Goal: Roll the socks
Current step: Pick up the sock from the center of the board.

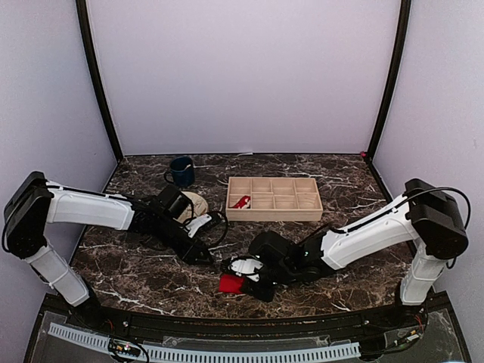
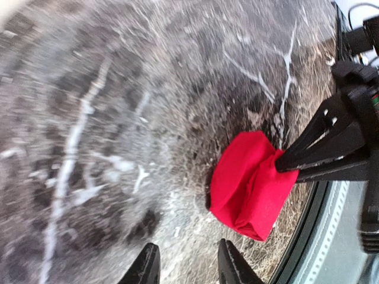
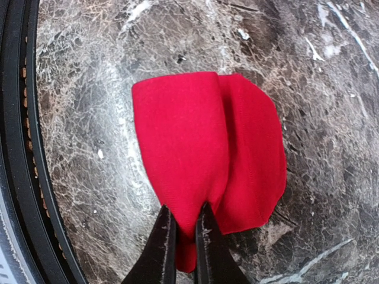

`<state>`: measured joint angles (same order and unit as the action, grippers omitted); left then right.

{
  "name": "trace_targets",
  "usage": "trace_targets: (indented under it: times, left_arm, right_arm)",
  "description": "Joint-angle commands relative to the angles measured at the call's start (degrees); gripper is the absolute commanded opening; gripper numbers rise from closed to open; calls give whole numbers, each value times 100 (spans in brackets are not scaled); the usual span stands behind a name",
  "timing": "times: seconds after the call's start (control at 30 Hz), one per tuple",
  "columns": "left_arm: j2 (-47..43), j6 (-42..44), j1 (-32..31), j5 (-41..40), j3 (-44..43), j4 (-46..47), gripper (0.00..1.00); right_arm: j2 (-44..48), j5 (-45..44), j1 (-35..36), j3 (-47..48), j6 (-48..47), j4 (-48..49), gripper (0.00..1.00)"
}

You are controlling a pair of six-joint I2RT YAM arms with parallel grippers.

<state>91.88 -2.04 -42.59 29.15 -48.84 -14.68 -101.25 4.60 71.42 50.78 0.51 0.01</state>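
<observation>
**Ann:** Down at the near edge of the bench (image 1: 136,281), what have we got?

**Bo:** Red sock (image 1: 229,283), folded into a short thick wad. It's lying on the marble just inside the front rail. The right hand (image 3: 185,216) is pinched on one end, fingers almost together with cloth clamped between them.

**Ann:** Rolled, then?

**Bo:** Partway, I'd say. The right wrist view shows two overlapping flaps, more a fold than a tight roll. From the left wrist it looks plumper, a loose bundle. It probably needs tightening or tucking yet.

**Ann:** And the left hand (image 2: 183,260)?

**Bo:** Just beyond the wad, close by. Its fingers are partly spread with only bare marble between them, so it's holding nothing.

**Ann:** One sock in that wad, or both?

**Bo:** Can't tell. The layers hide it, and the left wrist picture is smeared.

**Ann:** Farther back?

**Bo:** A beige plate (image 1: 198,203), half hidden behind the left arm. Then a wooden tray (image 1: 274,215) with a red scrap (image 1: 242,202) in one of its left-hand compartments. It's too small to say whether that's the other sock. A dark mug (image 1: 181,171) stands at the rear.
</observation>
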Motion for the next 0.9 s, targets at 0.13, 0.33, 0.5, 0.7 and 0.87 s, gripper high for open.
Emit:
trace_targets:
  times: [0.13, 0.33, 0.5, 0.7, 0.87]
  left_arm:
    - [-1247, -483, -13, -1179, 577, 431, 33]
    - [-1958, -563, -504, -2096, 1095, 907, 30]
    - [-2055, -660, -1061, -2803, 1374, 1264, 25]
    - [-2252, -522, -1536, -3157, 1690, 1766, 27]
    - [-2291, -204, -1865, -3137, 1764, 1858, 31]
  right_arm:
    - [-415, 693, -225, 564, 186, -999, 0]
    - [-584, 1407, -511, 985, 338, -1500, 0]
    - [-800, 2192, -772, 1250, 497, -1818, 0]
    - [-991, 2970, -1086, 1233, 776, -1798, 0]
    - [-1058, 3562, -1326, 1194, 1118, -1580, 0]
